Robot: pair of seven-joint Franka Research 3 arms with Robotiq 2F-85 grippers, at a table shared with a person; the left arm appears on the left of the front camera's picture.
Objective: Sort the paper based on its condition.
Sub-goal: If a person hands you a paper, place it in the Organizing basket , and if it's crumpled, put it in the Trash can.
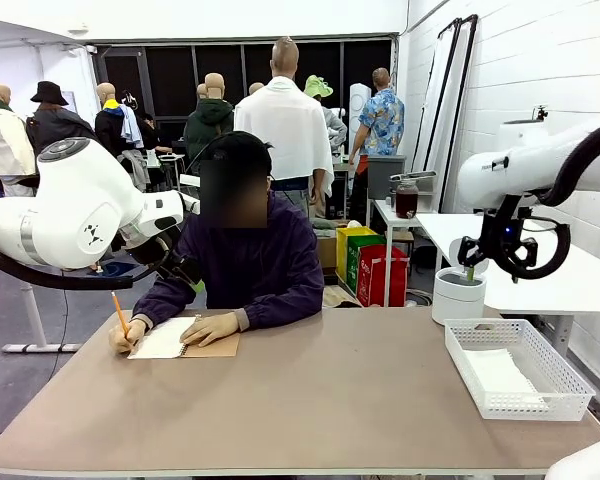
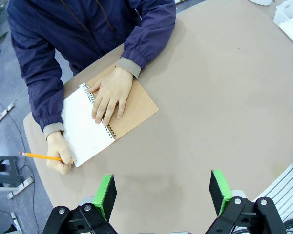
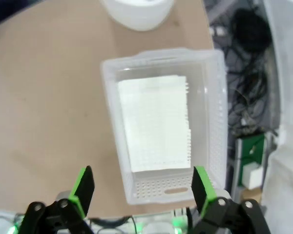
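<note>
Tan table point(image 1: 320, 400), between sorts: person point(image 1: 250, 270) writing in spiral notebook point(image 2: 83, 126).
Left gripper point(image 2: 162, 178) and right gripper point(image 3: 143, 173) gape empty; paper point(image 3: 156, 122) lies flat in the white basket point(image 3: 115, 122); next I likely take a fresh sheet.

Rounded white arms point(image 1: 70, 205), black fingers point(image 2: 105, 195) with green pads point(image 3: 201, 187), a black cable point(image 1: 40, 275); person's jacket point(image 1: 260, 265) seems navy.

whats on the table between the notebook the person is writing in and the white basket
Nothing. In the front view the stretch of table between the notebook and the white basket is bare brown tabletop.
</note>
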